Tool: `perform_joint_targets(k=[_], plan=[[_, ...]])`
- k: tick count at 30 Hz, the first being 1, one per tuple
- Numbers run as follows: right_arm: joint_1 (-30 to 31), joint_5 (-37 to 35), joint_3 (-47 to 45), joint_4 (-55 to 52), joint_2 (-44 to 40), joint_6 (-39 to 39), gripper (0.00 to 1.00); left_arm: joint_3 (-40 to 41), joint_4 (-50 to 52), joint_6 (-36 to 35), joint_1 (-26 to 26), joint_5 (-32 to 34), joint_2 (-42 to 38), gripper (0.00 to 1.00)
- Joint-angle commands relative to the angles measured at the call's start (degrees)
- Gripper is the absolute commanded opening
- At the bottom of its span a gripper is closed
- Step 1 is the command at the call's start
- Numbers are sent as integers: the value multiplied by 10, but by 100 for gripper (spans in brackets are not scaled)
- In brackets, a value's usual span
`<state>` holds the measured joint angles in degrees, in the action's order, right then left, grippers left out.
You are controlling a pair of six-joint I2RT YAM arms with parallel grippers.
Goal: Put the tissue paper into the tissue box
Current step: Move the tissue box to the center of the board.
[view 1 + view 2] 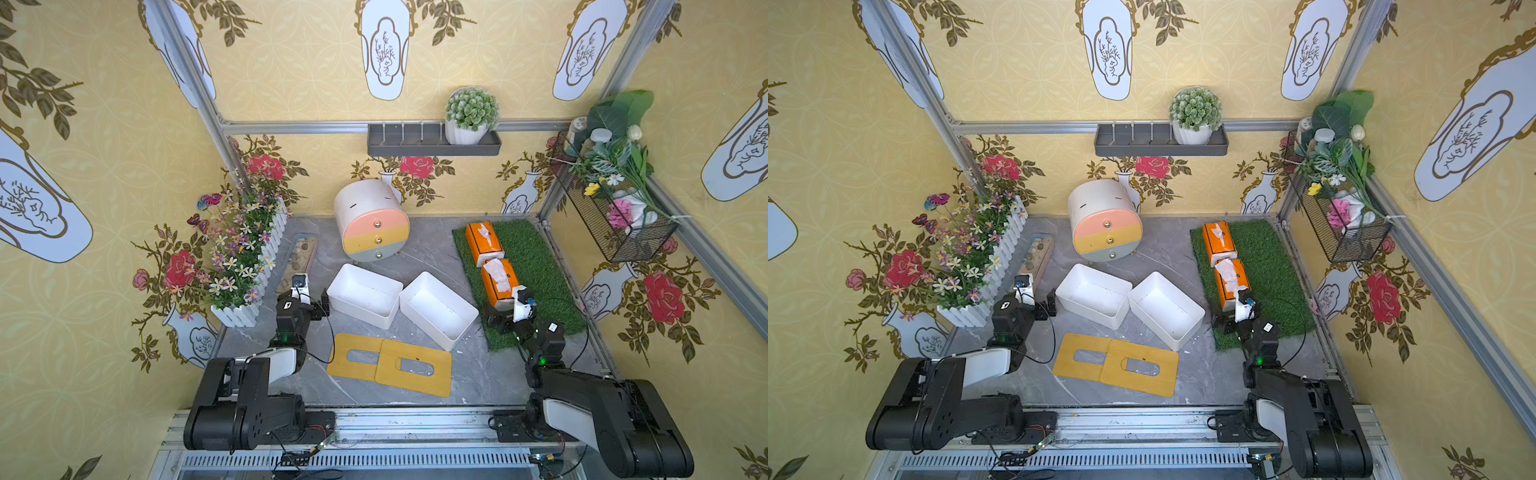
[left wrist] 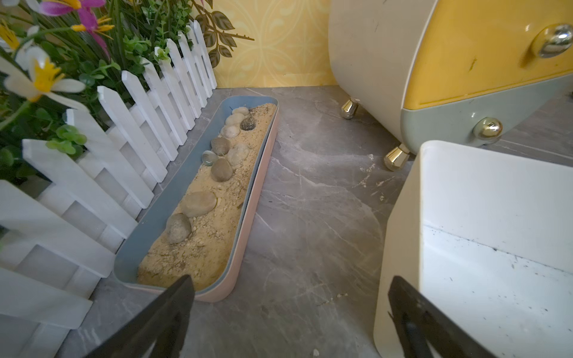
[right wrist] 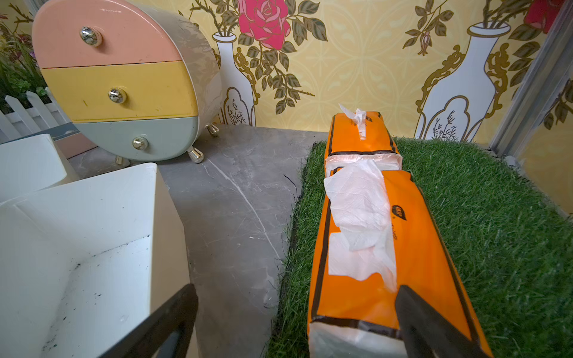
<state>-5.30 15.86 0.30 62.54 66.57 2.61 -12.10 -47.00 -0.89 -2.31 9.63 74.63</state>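
The tissue packs (image 3: 434, 248) were bright orange with black lines, and the tissue paper (image 3: 359, 204) was white, on a green grass mat (image 3: 496, 217). The two boxes (image 1: 363, 295) were white and the lids (image 1: 415, 368) were yellow-brown wood. The drawer chest (image 1: 374, 232) had pink, yellow and grey-green stripes, and the wall (image 1: 291, 83) was yellow with red roses.

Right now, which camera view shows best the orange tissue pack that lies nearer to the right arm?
The right wrist view: the orange tissue pack fills much of the picture, with its loose white tissue clear on top. Both top views show it small, from above. The left wrist view does not show it.
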Motion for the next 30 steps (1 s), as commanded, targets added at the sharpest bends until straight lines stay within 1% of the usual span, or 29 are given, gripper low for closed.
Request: perform_joint_targets(k=[1, 30], plan=[[1, -4, -5, 14, -1, 0, 100, -2, -3, 0, 0, -4, 2, 100], [3, -7, -4, 14, 0, 0, 100, 1, -5, 0, 0, -4, -2, 100]])
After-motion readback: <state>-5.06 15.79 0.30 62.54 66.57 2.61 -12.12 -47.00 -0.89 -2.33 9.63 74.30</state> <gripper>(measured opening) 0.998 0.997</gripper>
